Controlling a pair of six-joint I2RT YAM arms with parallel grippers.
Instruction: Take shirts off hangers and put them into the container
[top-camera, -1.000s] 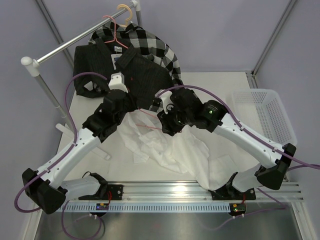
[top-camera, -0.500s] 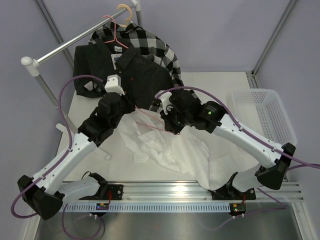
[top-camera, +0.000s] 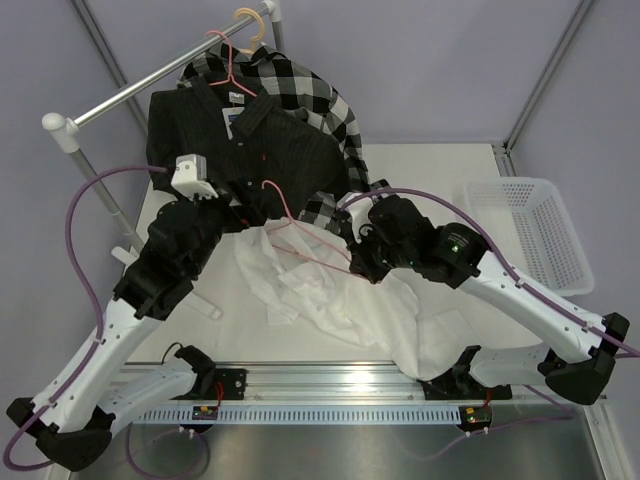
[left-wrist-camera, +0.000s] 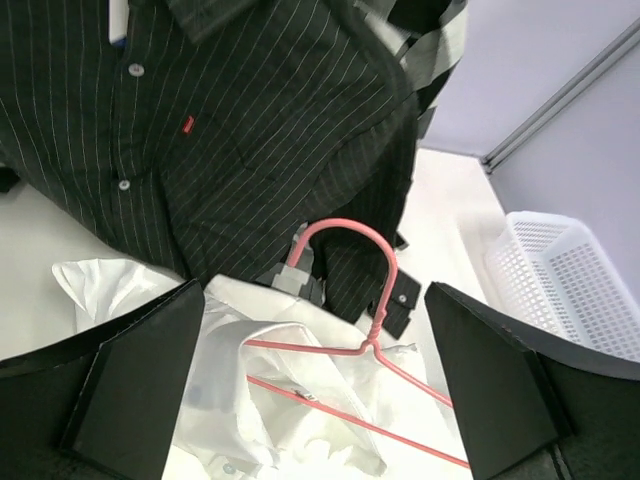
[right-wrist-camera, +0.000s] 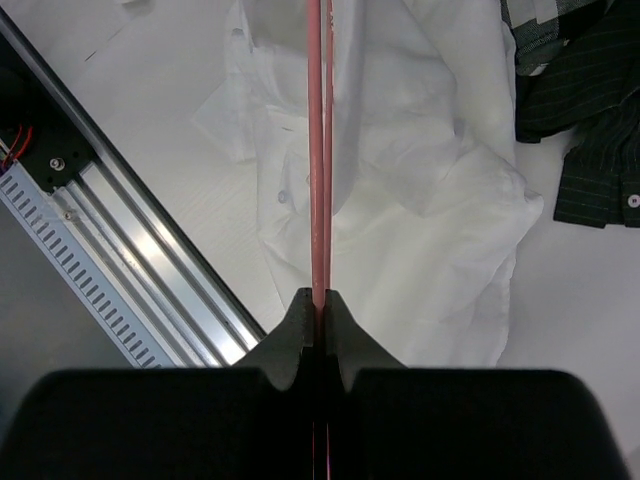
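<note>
Left gripper (left-wrist-camera: 318, 330) has let go within the last second and drawn back to the left. Its jaws now gape wide, holding nothing. Right gripper (right-wrist-camera: 316, 305) has pinched shut on the wire of the pink hanger (left-wrist-camera: 345, 223), so it alone controls the hanger. White shirt (top-camera: 330, 300) lies crumpled on the table (top-camera: 440, 170), apparently still tangled with the hanger. Basket (top-camera: 550, 240) sits well apart at right, no shirt in it.

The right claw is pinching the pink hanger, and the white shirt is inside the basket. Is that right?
Not quite. The right claw is pinching the pink hanger, but the white shirt is not inside the basket. It lies crumpled on the table. The top view shows this.
</note>
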